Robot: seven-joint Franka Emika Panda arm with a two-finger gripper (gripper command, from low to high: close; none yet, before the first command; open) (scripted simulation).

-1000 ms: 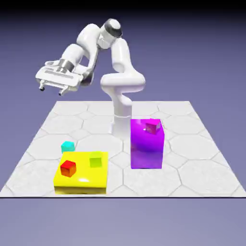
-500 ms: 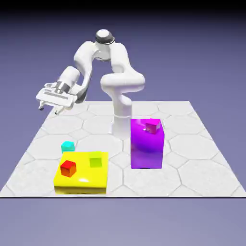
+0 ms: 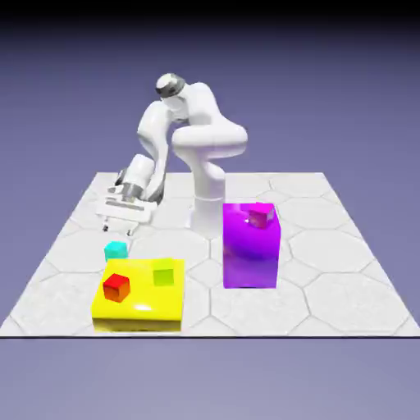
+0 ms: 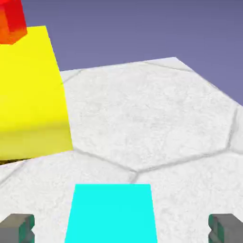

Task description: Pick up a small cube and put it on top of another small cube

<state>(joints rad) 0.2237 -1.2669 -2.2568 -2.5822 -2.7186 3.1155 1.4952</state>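
Note:
The small cyan cube [image 3: 116, 250] rests on the table just behind the yellow block [image 3: 138, 297]. In the hand view the cyan cube [image 4: 113, 213] fills the bottom middle, between the two grey fingertips [image 4: 18, 228] at the corners. My gripper [image 3: 117, 228] hangs open just above and behind the cube, not touching it. The bright red cube [image 3: 116, 286] sits on the yellow block's left part; the hand view shows the red cube [image 4: 12, 21] at its top left corner.
A yellow-green cube [image 3: 165, 272] shares the yellow block's top, to the right of the red one. A tall purple block [image 3: 250, 246] stands at the exterior view's right with a magenta-red cube [image 3: 261, 216] on top. The yellow block [image 4: 29, 95] looms at the hand view's left.
The arm has swung down and toward the exterior view's right, bringing the gripper from high at the left to just above the cyan cube. No cube has moved.

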